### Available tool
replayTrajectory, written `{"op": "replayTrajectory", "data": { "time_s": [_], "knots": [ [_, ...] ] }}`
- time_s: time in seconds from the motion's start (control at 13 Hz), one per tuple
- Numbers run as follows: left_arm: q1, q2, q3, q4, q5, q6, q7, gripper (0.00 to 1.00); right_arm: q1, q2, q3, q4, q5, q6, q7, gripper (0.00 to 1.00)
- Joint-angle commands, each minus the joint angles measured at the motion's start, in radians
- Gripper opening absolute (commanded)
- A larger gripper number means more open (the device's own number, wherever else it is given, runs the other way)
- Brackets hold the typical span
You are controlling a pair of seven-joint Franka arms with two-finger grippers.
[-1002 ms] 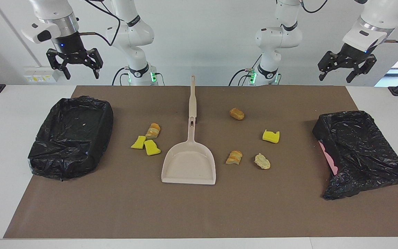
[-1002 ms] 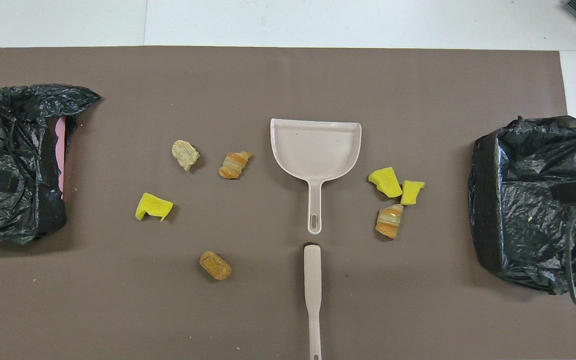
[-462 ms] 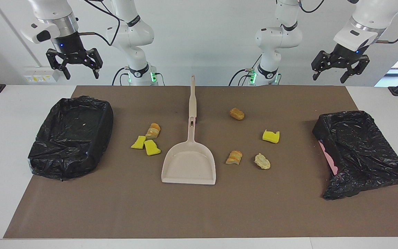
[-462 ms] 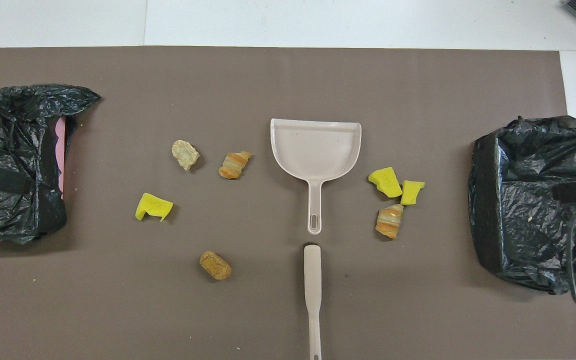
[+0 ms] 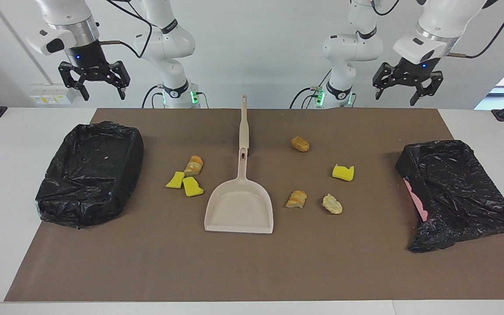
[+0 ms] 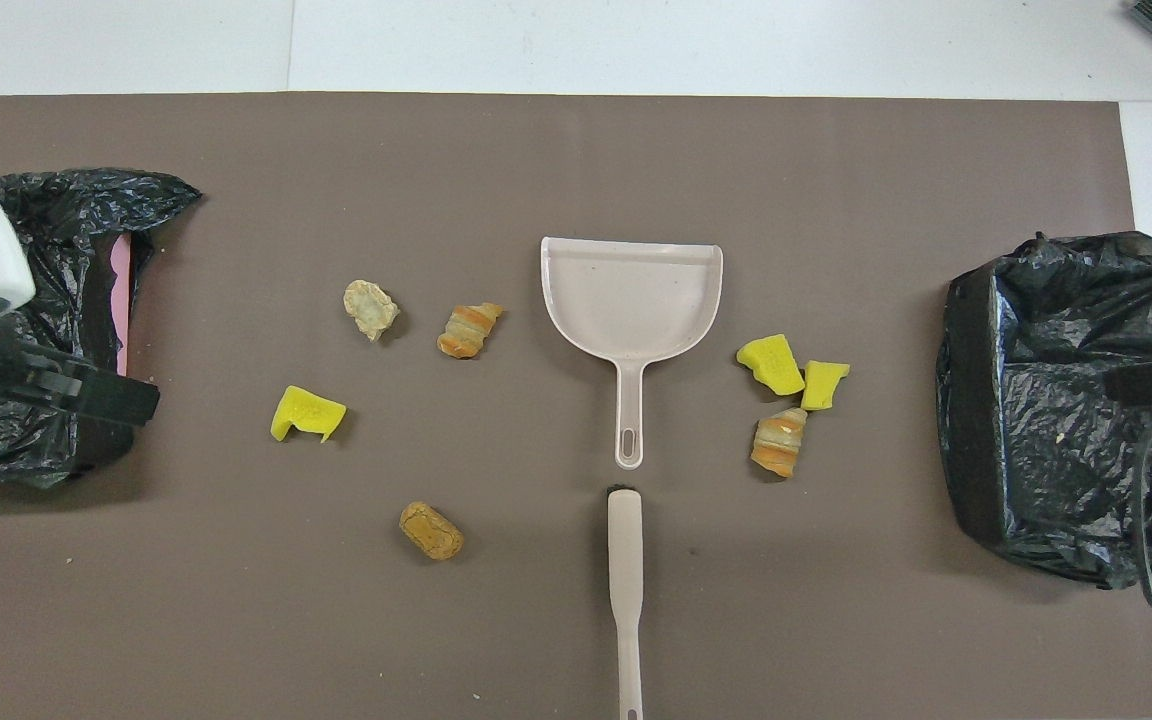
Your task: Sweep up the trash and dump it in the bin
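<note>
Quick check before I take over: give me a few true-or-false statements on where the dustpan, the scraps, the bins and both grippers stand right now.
1. The dustpan lies empty on the brown mat. True.
2. The left gripper holds the brush. False: it hangs open in the air, holding nothing; the brush lies on the mat.
3. Seven scraps lie on the mat: three toward the right arm's end, four toward the left arm's end. True.
4. The right gripper is shut on a yellow sponge chunk. False: it is open and empty, raised above the table.
5. A black-bagged bin sits at each end of the mat. True.
</note>
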Motion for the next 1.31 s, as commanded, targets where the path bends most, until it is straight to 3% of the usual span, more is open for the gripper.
{"op": "replayTrajectory", "data": {
  "time_s": [0.0,0.31,0.77,1.08,1.23],
  "knots": [
    [-0.089,-0.097,0.012,-0.131,-0.013,0.019,-0.067,1.00,-0.005,-0.025,0.001,-0.031,0.014,0.022,0.014,1.00],
    [-0.241,-0.137,0.012,-0.242,-0.053,0.053,-0.213,1.00,-0.005,-0.025,0.001,-0.031,0.014,0.020,0.012,1.00],
    [-0.512,-0.137,0.012,-0.436,-0.054,0.322,-0.554,1.00,-0.005,-0.025,-0.001,-0.031,0.014,0.020,0.009,1.00],
    [-0.638,-0.121,0.012,-0.549,-0.054,0.482,-0.700,1.00,-0.005,-0.026,-0.002,-0.033,0.014,0.017,0.008,1.00],
    [-0.715,-0.080,0.012,-0.585,-0.054,0.547,-0.762,1.00,-0.005,-0.026,-0.002,-0.033,0.014,0.015,0.008,1.00]
  ]
}}
